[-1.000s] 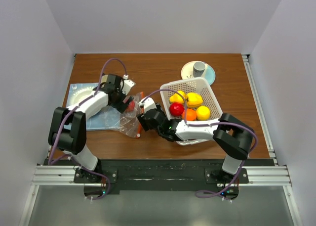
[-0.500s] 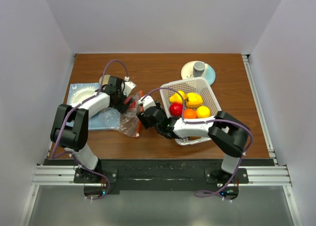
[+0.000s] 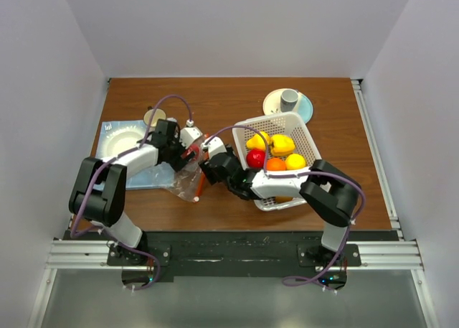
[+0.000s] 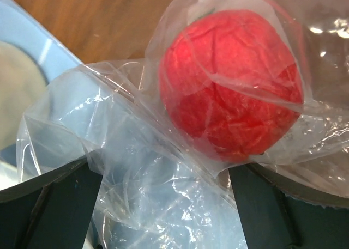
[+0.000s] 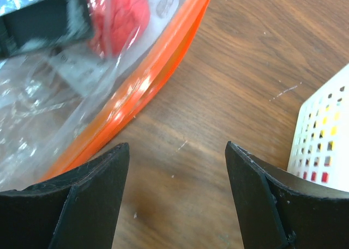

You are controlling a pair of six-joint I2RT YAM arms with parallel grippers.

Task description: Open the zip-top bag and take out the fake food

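Note:
The clear zip-top bag (image 3: 181,179) lies crumpled on the table between my arms, its orange-red zip strip (image 5: 143,91) towards the right arm. A red fake food ball (image 4: 232,85) sits inside the bag. My left gripper (image 3: 190,149) is open at the bag's far end; in the left wrist view (image 4: 163,172) crinkled plastic lies between its fingers and the ball is just ahead. My right gripper (image 3: 206,168) is open and empty over bare wood (image 5: 175,151), just right of the zip strip. More fake food (image 3: 276,153), yellow, red and orange, lies in the white basket (image 3: 305,130).
The white basket also shows at the right edge of the right wrist view (image 5: 327,140). A grey cup (image 3: 289,98) stands on a pale plate at the back right. A blue mat with a white plate (image 3: 118,138) lies at the left, a small tan cup (image 3: 153,117) behind it.
My left gripper has barely moved. The right gripper has barely moved.

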